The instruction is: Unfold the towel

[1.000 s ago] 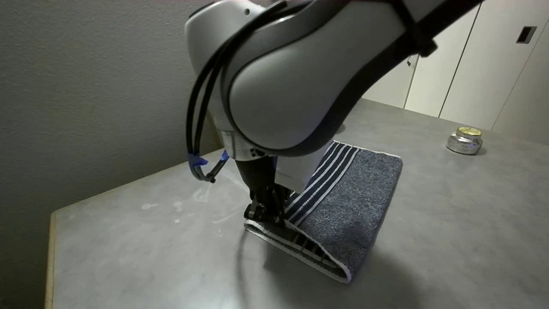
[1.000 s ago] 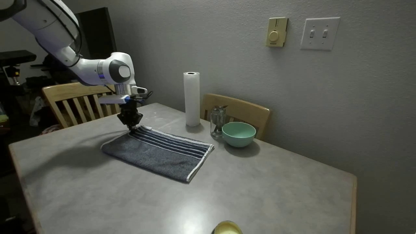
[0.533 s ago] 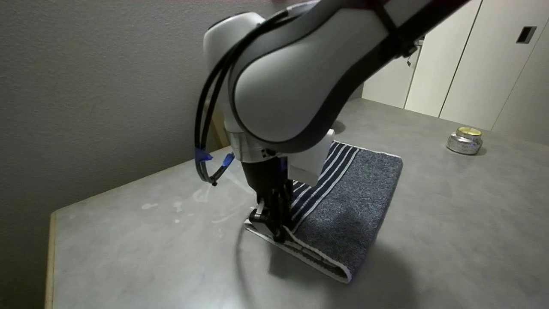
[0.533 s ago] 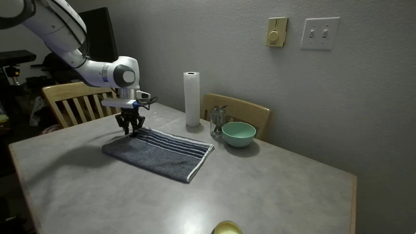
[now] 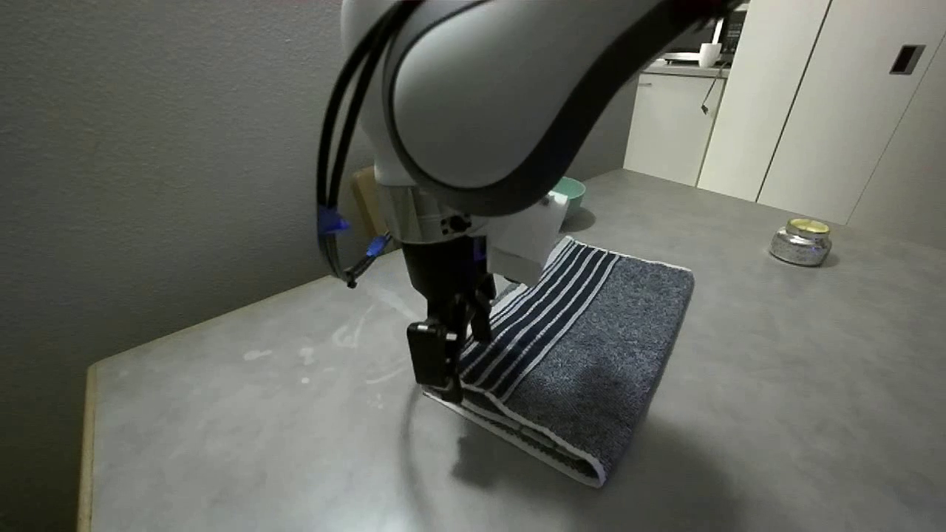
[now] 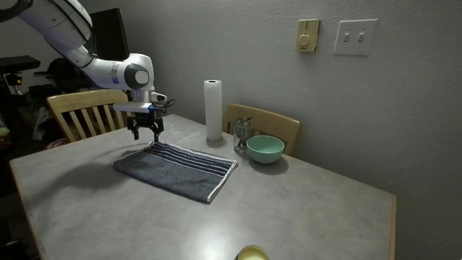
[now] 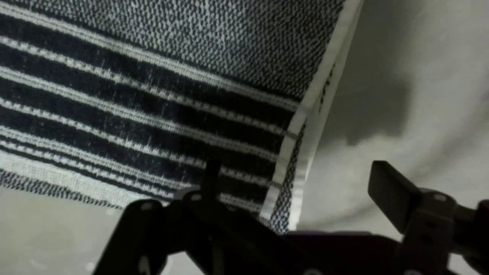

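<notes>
Wrist view: gripper (image 7: 295,168) spread wide, nothing held, above striped corner of towel (image 7: 172,103), judged soft, light and best pinched by top layer's white hem (image 7: 285,152).

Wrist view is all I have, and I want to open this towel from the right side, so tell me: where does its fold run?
Observer: In an exterior view the towel has its fold along the side opposite the stripes.
Operator: Does anything stand out past that fold?
Observer: Yes, a silver jar stands out there, apart from the towel.
Operator: And anything tall beyond the stripes?
Observer: Yes, a white paper roll stands upright beyond them, also apart from the towel.
</notes>
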